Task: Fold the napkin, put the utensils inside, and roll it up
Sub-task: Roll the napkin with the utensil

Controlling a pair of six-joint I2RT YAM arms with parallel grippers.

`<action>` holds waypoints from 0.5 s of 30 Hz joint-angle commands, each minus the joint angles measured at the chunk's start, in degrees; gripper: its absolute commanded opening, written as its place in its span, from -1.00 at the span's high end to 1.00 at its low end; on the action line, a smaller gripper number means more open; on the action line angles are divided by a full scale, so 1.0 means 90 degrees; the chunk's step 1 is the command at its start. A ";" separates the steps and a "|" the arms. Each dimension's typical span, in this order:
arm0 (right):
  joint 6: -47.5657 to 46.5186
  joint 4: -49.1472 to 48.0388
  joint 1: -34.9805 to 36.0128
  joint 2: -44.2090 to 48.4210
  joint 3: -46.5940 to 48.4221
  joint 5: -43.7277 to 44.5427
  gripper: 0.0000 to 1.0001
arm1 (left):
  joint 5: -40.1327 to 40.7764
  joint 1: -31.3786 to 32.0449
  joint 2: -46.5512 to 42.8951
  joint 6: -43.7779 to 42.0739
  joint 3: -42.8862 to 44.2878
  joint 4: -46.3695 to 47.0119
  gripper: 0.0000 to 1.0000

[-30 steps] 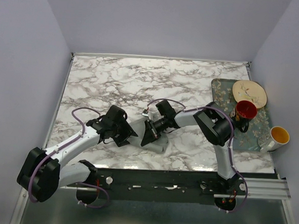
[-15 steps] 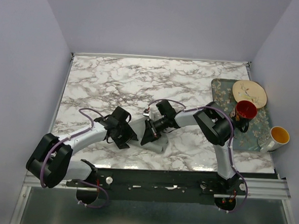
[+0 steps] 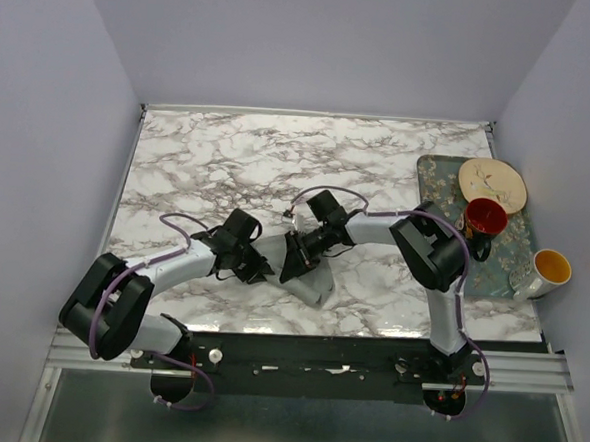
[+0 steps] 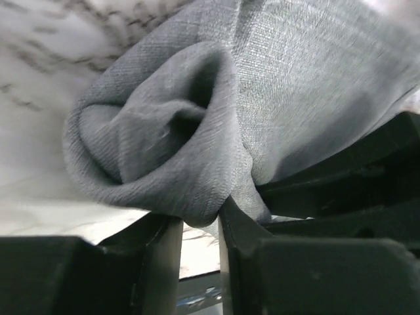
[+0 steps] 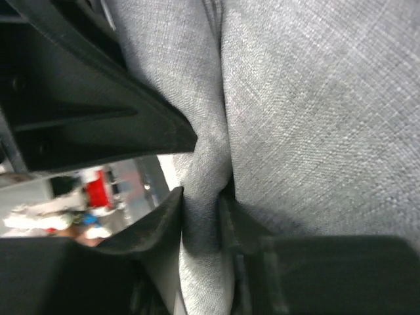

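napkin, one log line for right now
napkin bunched | left hand shut on napkin | right hand shut on napkin

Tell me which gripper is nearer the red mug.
Right. The right gripper pinches the napkin mid-table, left of the red mug; the left gripper pinches it farther left.

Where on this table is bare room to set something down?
Free: far half of the table, behind the arms, from left edge to tray. Crowded: near centre, where the arms meet at the napkin; the tray carries plate and mug.
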State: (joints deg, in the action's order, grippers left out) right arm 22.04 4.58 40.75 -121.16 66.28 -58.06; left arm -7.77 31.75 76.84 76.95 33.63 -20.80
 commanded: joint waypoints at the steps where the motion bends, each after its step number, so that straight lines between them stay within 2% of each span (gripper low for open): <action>1: -0.1626 0.2025 0.0032 0.0717 0.0379 0.2113 0.10 | 0.0414 0.0027 0.0301 -0.0053 -0.0221 0.0221 0.52; 3: -0.1755 0.2322 0.0130 0.1331 0.0409 0.2991 -0.06 | 0.0424 0.0017 0.0232 -0.0073 -0.0162 0.0182 0.60; 6: -0.1688 0.2567 0.0422 0.1977 0.0380 0.3956 -0.18 | 0.0365 0.0018 0.0183 -0.0141 -0.0035 0.0104 0.67; 10: -0.1483 0.2646 0.1133 0.2213 0.0545 0.4770 -0.18 | 0.0326 0.0027 0.0183 -0.0200 0.0092 0.0016 0.74; 11: -0.1473 0.2636 0.1242 0.2174 0.0584 0.4839 -0.18 | 0.0326 0.0037 0.0183 -0.0200 0.0150 0.0006 0.74; 15: -0.1297 0.2353 0.1458 0.1871 0.0721 0.4810 0.11 | 0.0297 0.0027 0.0242 -0.0239 0.0238 -0.0043 0.74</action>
State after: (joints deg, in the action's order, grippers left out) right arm 9.56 24.86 51.88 -101.49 71.50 -21.08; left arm -7.60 31.75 77.71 76.64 34.41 -17.80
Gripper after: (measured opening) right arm 0.530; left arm 0.219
